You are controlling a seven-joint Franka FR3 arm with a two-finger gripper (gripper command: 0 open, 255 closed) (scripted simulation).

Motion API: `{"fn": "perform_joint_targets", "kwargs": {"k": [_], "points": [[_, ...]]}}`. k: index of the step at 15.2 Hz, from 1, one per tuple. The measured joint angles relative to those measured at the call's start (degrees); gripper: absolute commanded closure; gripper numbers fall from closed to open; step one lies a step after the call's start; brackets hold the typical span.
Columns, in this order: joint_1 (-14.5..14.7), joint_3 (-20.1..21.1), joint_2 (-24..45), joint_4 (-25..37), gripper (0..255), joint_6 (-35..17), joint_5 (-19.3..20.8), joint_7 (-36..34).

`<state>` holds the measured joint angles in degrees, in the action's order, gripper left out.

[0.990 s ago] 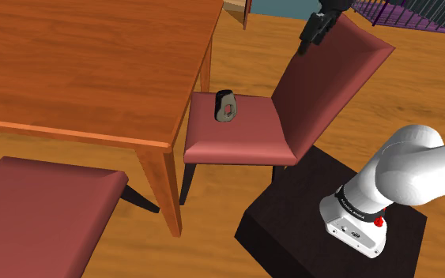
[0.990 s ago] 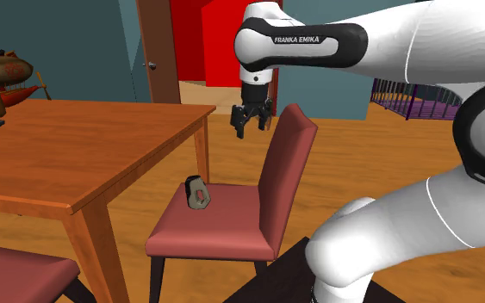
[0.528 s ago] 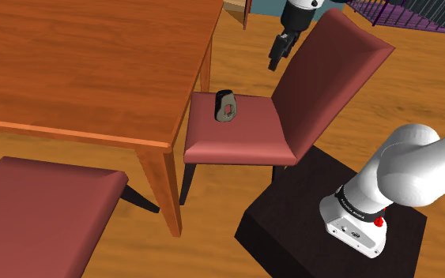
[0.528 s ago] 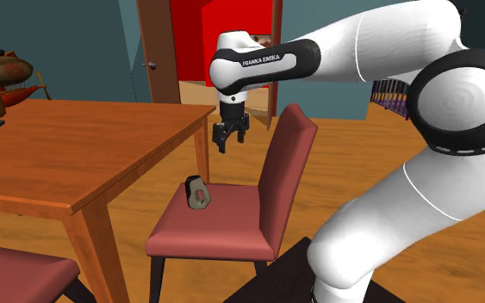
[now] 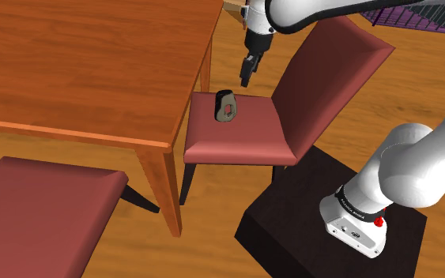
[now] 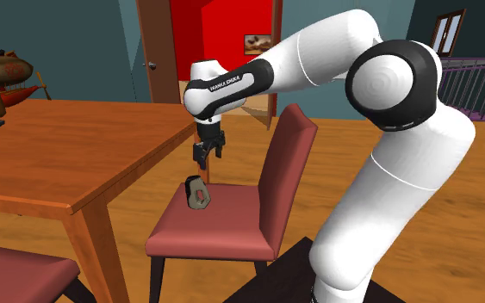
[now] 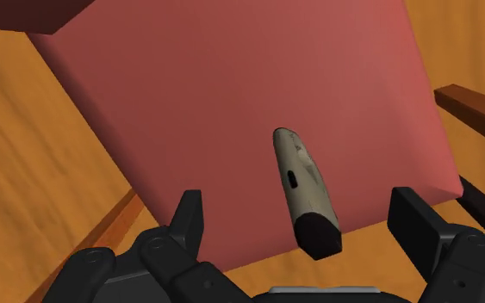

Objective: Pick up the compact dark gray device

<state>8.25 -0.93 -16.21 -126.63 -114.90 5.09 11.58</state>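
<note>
Looking through the wrist camera, I see the gripper (image 7: 299, 205) with its two fingers (image 7: 189, 219) standing wide apart, and nothing is caught between them. The device (image 7: 305, 189) appears in the gap between the fingers, but it is further down, on the red seat of the chair (image 7: 232, 103), and neither finger touches it. From here I see it edge-on: a narrow greyish body with one dark end.

In the shoulder view the gripper (image 5: 246, 77) hangs with its fingers pointing down, above the device (image 5: 226, 106) and a little to the side of it. Open air is between the fingertips and the device. The device stands upright on the chair (image 5: 236, 140); it is dark grey with a small red mark on its face. It sits near the seat's edge on the table side, away from the backrest. The table (image 5: 86, 63) is on one side of the gripper and the backrest rises on the other side.

The second exterior view agrees: the gripper (image 6: 202, 162) is nearly straight over the device (image 6: 198, 193), close but apart, with the chair (image 6: 232, 225) seat under both and the table (image 6: 68, 155) edge just beside. The white arm (image 6: 318, 52) bends over the backrest to reach there. The dark stand (image 5: 292, 221) is well in front of the gripper.
</note>
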Motion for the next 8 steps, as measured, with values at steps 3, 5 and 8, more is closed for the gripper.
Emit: {"fn": "perform_joint_targets", "kwargs": {"k": [3, 5, 8], "points": [[0.93, 0.47, 6.21, 3.07, 0, -2.26, 0.02, 2.16], [1.41, 0.83, 8.89, 3.57, 0, -3.88, 0.12, 3.08], [1.53, 0.93, 10.46, 2.78, 0, -6.10, 0.23, 3.25]]}}
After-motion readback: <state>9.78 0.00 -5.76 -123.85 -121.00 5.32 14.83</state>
